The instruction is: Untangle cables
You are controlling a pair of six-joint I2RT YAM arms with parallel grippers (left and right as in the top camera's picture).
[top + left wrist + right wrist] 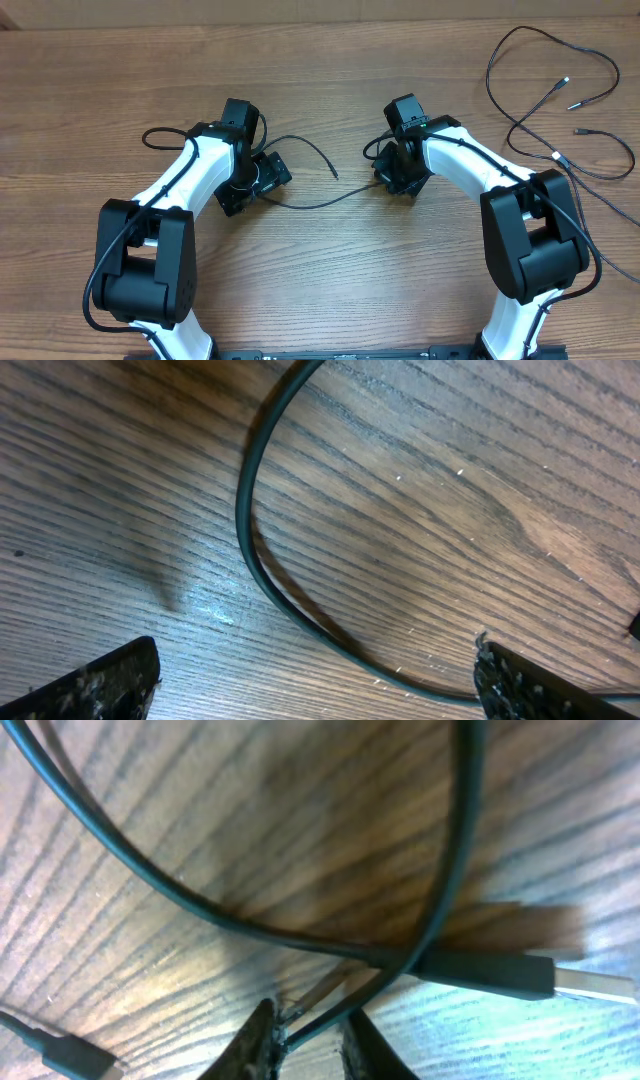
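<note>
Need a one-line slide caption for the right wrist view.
Right pincer closes on a black cable beside a silver-tipped plug on the wood table.

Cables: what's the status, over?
Left gripper open over a cable loop. Right gripper closing on a cable. More cables loose beyond right arm. Nothing in the way.

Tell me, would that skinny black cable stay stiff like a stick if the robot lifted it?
Probably floppy, not stiff: the cable lies in loose curves on the table. It looks very thin, so likely light. If lifted, the rest would likely dangle from the right end effector closing on it.
</note>
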